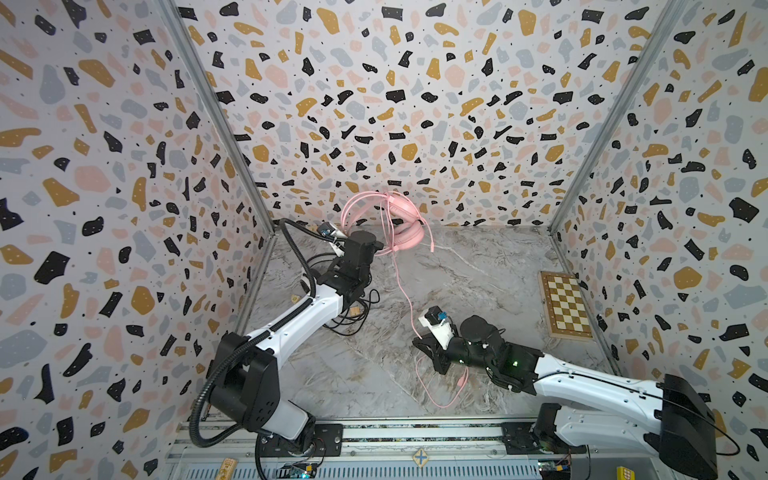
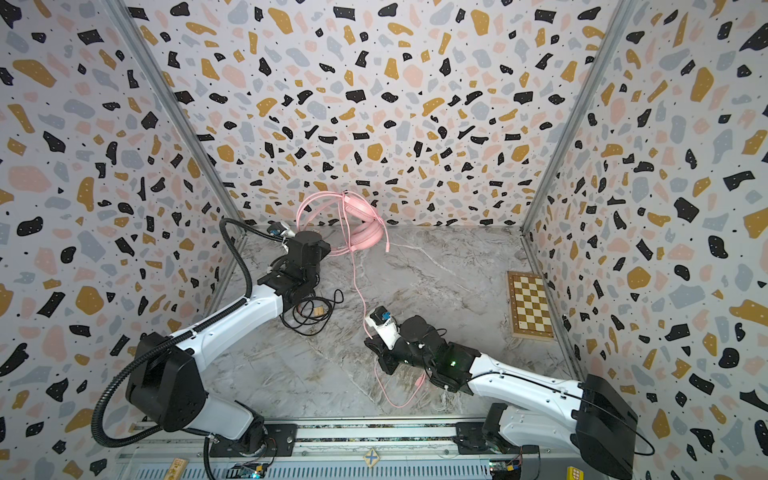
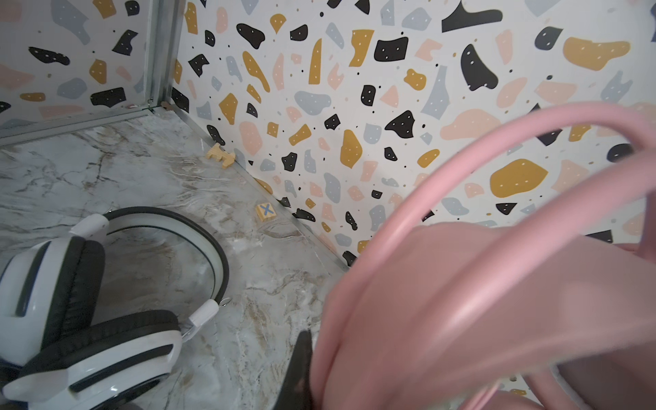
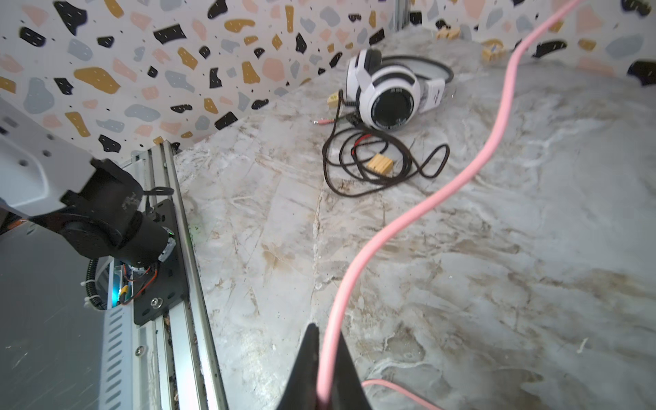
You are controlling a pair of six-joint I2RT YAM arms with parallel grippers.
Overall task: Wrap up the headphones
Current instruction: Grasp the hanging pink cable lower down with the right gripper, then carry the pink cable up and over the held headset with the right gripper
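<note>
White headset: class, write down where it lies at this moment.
In the right wrist view the white headset lies on the table near the left wall, its black cable coiled beside it around a wooden block.

— What lies on my right?
— A chessboard (image 1: 566, 305), flat on the marble tabletop (image 1: 478, 282).
— I see a blue-X block (image 3: 265, 212) near the terrazzo wall (image 3: 390, 106), and a pale wooden piece (image 3: 220, 155) farther along it.

Raised pink headphones (image 1: 409, 237) trail their cable (image 1: 400, 282); white headphones (image 4: 387, 92) lie unwrapped.
</note>
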